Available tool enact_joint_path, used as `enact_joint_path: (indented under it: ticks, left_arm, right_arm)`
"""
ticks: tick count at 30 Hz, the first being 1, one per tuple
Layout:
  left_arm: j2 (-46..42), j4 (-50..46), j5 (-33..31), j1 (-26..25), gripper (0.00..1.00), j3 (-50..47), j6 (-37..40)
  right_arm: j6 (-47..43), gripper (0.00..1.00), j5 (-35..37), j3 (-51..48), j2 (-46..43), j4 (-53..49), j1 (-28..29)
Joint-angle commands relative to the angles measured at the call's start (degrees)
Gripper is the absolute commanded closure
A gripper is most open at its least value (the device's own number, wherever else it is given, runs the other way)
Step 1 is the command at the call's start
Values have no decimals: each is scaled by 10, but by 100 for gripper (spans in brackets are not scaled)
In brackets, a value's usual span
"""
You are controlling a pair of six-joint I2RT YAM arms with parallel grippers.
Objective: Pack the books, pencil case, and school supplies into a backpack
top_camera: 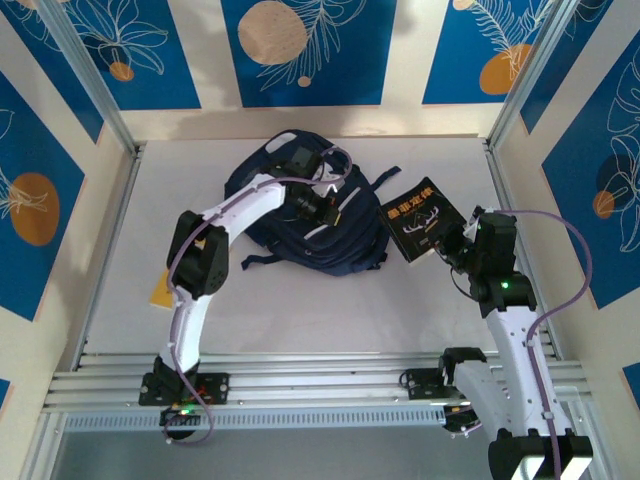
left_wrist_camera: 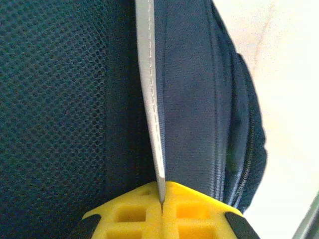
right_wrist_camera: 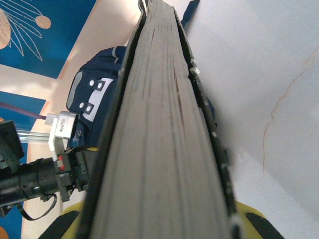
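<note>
White table (top_camera: 320, 315), backpack (top_camera: 350, 250) far-centre, L gripper (left_wrist_camera: 162, 201) pinching its pale stripe (left_wrist_camera: 148, 94), R gripper (top_camera: 452, 247) clamping black book (top_camera: 420, 222) nr right edge

free: table (top_camera: 330, 310) front of backpack (top_camera: 350, 238) | blocked: left arm (top_camera: 235, 215) over backpack, black book (top_camera: 422, 220) right
</note>
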Motion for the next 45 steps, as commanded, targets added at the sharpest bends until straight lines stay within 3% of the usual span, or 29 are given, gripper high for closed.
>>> enact_joint_path:
  ticks: [1, 10, 17, 21, 25, 29, 36, 45]
  left_arm:
    - [-11, -29, -29, -9, 100, 30, 2]
    - [-119, -58, -32, -3, 100, 100, -34]
    - [-168, -79, 0, 15, 100, 149, -53]
    - [-172, -93, 26, 27, 100, 175, -53]
    - [-175, -88, 103, 42, 100, 175, -47]
    - [-178, -88, 162, 51, 100, 171, -35]
    - [-217, -55, 235, 84, 100, 115, -40]
    - [-249, 5, 322, 122, 100, 66, -71]
  right_arm:
    - [1, 100, -23, 6, -21, 24, -3]
    - [-20, 100, 70, 22, -81, -76, -2]
    - [-12, 100, 47, 7, -108, -88, -1]
    - [0, 100, -73, -32, -106, -13, 0]
    - [34, 100, -177, -78, -89, 79, 3]
    - [57, 100, -235, -92, -49, 148, 21]
    - [67, 100, -233, -75, -21, 193, 87]
    - [196, 100, -185, -63, 83, 289, 162]
